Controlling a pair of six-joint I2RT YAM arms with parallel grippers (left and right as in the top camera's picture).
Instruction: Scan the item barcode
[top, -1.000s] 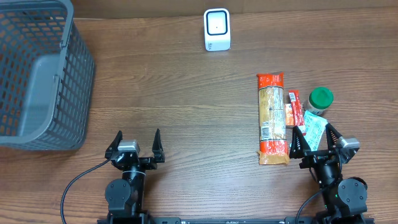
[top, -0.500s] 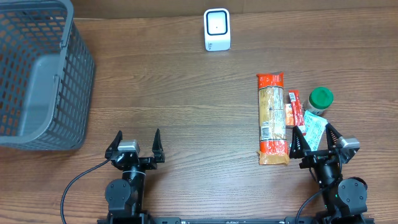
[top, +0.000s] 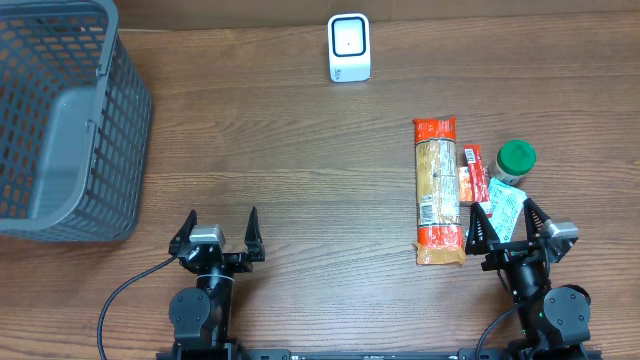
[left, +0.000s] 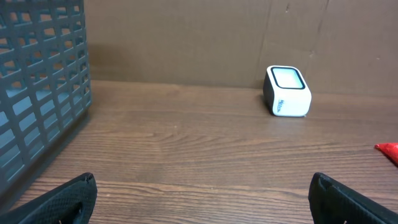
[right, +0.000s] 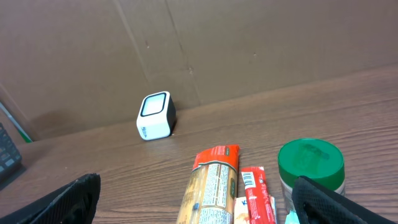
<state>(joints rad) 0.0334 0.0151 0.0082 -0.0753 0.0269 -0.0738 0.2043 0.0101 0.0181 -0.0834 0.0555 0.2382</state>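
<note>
Open tabletop (top: 300, 170) between basket (top: 60, 120) and scanner (top: 349, 47); packets (top: 438, 190) just beside right fingers (top: 477, 228)

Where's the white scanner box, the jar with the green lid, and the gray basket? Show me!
white scanner box (top: 349, 40): overhead view, on its dark-rimmed window.
jar with the green lid (top: 516, 158): overhead view, middle of the lid.
gray basket (top: 135, 150): overhead view, on its mesh side wall.

The table (top: 300, 150) is matt wood grain; the basket (top: 125, 140) grey plastic lattice; the pasta packet (top: 437, 192) seemingly glossy film.
</note>
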